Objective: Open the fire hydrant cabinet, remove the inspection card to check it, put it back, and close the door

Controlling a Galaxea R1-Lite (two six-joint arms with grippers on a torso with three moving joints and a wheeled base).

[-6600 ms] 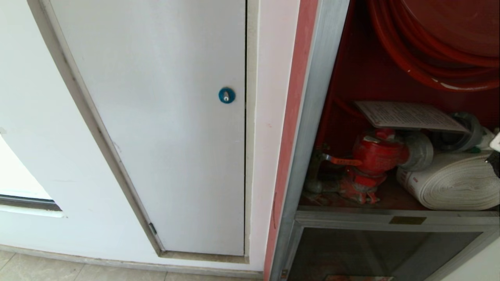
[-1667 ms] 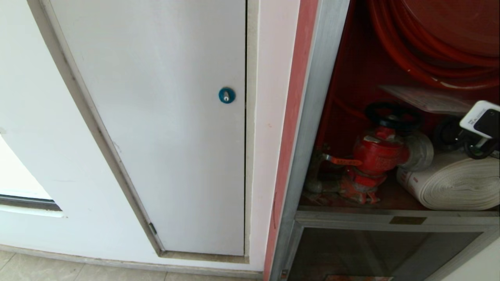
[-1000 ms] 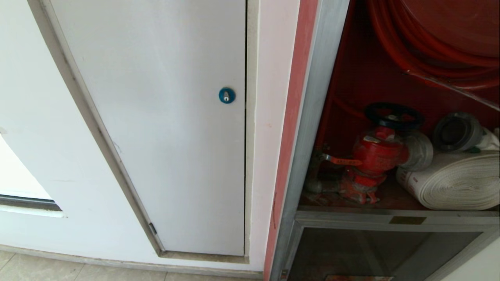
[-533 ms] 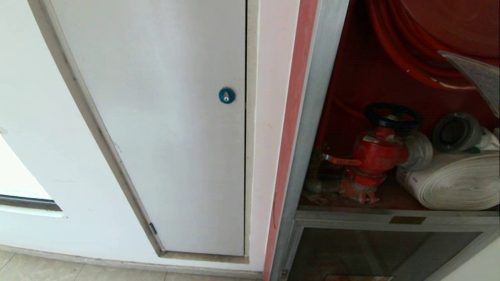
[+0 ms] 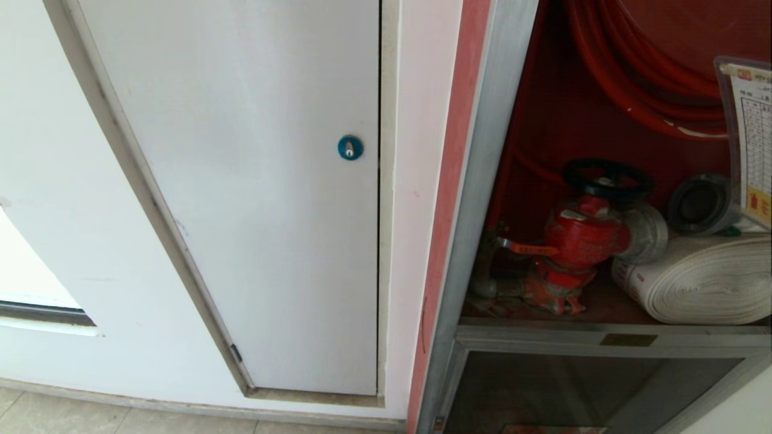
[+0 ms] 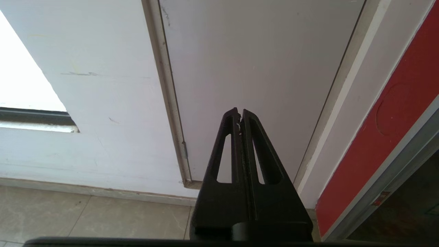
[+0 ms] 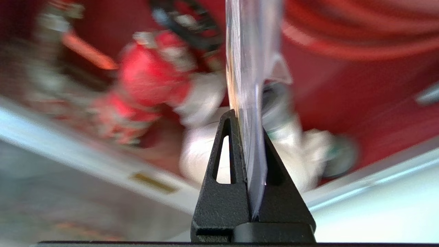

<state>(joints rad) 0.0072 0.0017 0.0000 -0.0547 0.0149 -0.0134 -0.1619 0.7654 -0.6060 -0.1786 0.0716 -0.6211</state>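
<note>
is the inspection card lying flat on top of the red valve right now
No, the inspection card stands upright at the cabinet's right side, clamped in the right gripper, off the red valve.

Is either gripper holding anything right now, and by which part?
The right gripper is shut on the inspection card, pinching one edge between its jaws. The left gripper is shut and holds nothing.

A building corridor: fire hydrant cabinet [image 5: 482, 181] set in a white wall [image 5: 416, 241], tiled floor [image 5: 120, 419]

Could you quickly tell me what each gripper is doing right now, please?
Left gripper: shut, holding nothing, by the white panel.
Right gripper: shut on the inspection card.
</note>
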